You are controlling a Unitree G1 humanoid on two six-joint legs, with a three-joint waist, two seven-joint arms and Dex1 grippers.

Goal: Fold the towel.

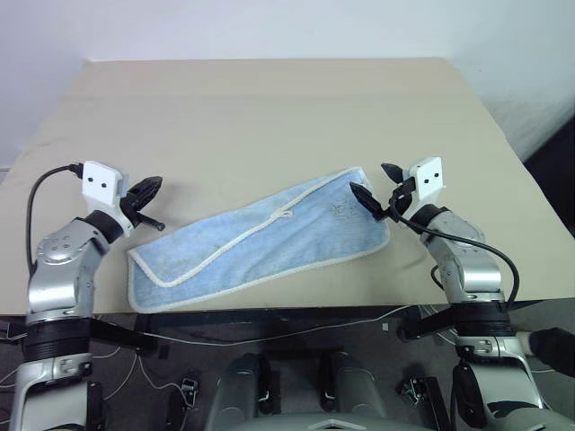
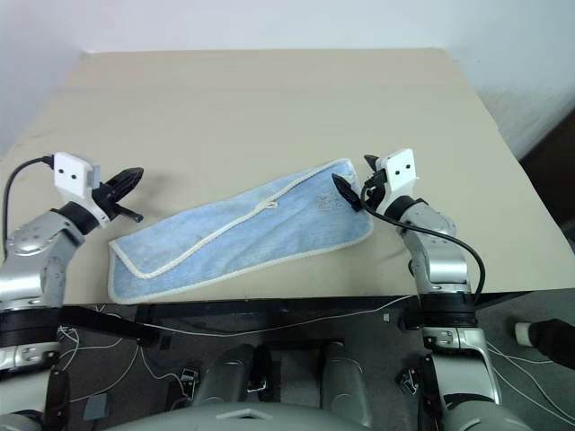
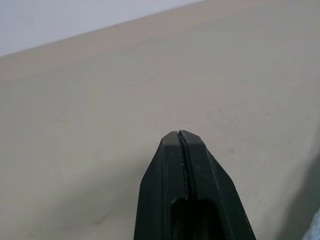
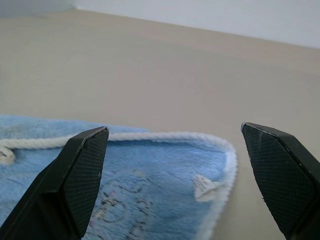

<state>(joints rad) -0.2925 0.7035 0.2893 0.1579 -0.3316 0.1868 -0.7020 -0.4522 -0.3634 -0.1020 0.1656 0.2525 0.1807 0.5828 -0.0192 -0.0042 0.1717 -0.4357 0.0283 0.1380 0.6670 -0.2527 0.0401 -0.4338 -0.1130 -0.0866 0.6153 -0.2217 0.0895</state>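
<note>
Across the near half of the wide beige tabletop (image 1: 269, 108), a light blue terry towel with a white corded edge (image 1: 269, 238) is lying as a long folded strip, slanting from near-left to far-right. Its near-left corner is sitting close to the table's near edge, and its far-right end is reaching up beside the right gripper (image 1: 377, 190).

That right gripper is hanging over the towel's right end with its two black fingers spread wide and nothing between them. From the head views, whether the lower fingertip is touching the cloth is hard to make out. The right wrist view is showing a small white tag (image 4: 206, 186) and faint dark print on the cloth, both lying between the spread fingers (image 4: 82, 175), with the towel's rounded corner just beyond them.

Off the towel's left end, the left gripper (image 1: 148, 190) is hovering just beside the cloth with its fingers pressed fully together, gripping nothing. The left wrist view is confirming this, showing the two fingers (image 3: 172, 190) meeting in a thin seam over bare table, with only a sliver of blue cut off at one corner.
</note>
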